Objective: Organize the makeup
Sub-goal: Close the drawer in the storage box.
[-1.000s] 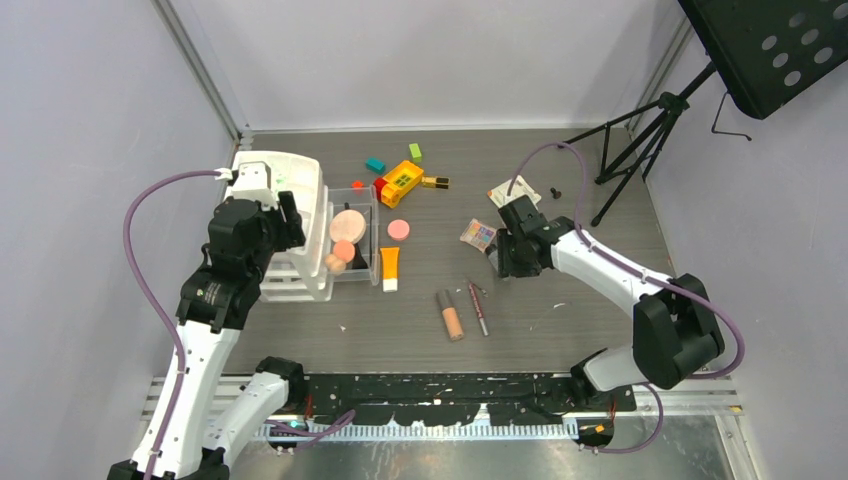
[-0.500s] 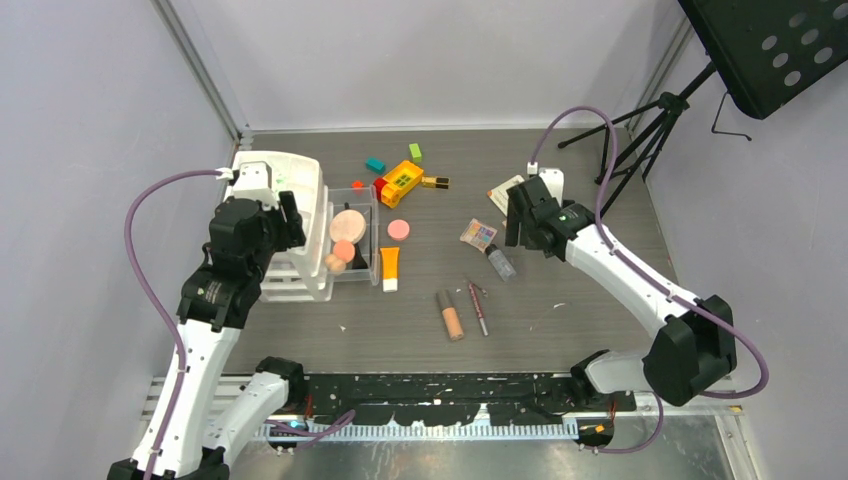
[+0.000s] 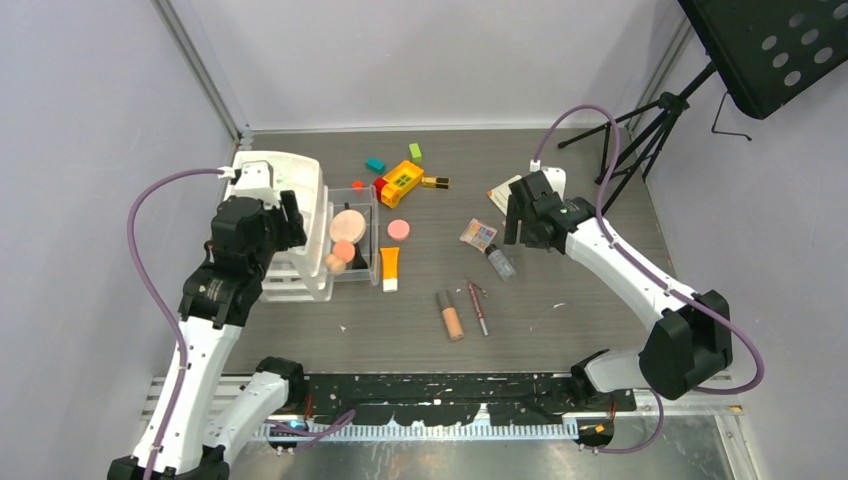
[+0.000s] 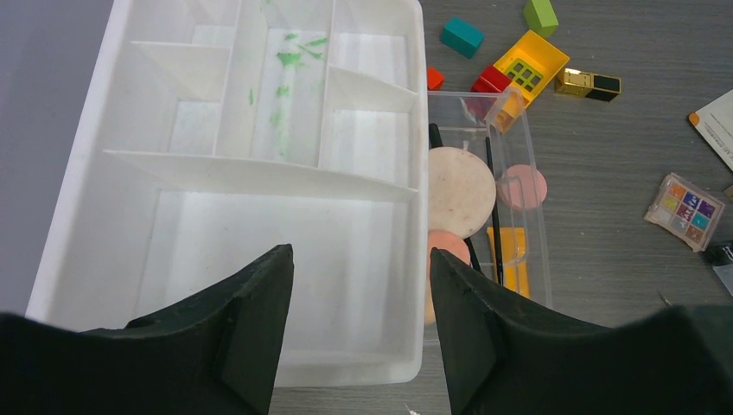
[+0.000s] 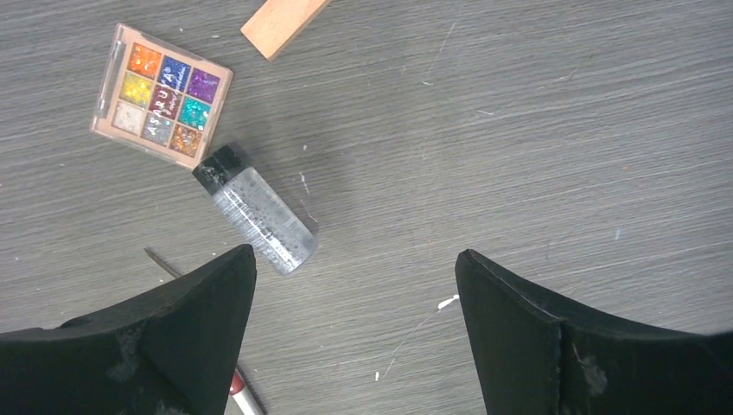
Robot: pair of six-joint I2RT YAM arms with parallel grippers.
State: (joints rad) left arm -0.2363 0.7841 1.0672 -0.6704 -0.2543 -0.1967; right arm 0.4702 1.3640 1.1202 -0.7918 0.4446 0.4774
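Currently the L gripper [image 4: 359, 264] hangs w/ jaws apart and nothing between them, over the big near compartment of the white divided plastic organizer tray [image 4: 420, 130]. Just beside the tray's R edge sits a clear plastic bin [image 4: 529, 151] holding a round pale-beige compact [image 4: 461, 192], a round peach compact [image 4: 445, 246] and a thin black brush [image 4: 491, 207]. On the grey wood-grain table [image 5: 519, 130] next to the bin lie an orange tube w/ white cap [image 3: 389, 267] and a round pink compact [image 3: 399, 229]. The R gripper [image 5: 354, 259] is spread wide too, empty, above bare table. A clear glittery vial w/ black cap [image 5: 259, 220] lies just beside one finger, its cap touching (or nearly) a square multi-colour eyeshadow palette [image 5: 162, 95]. Nearer the bases are a beige tube [image 3: 451, 316] and a red pencil [image 3: 479, 308], side by side. At the far end, a gold-black lipstick [image 4: 588, 84] rests by a yellow-and-red toy brick [image 4: 523, 69].
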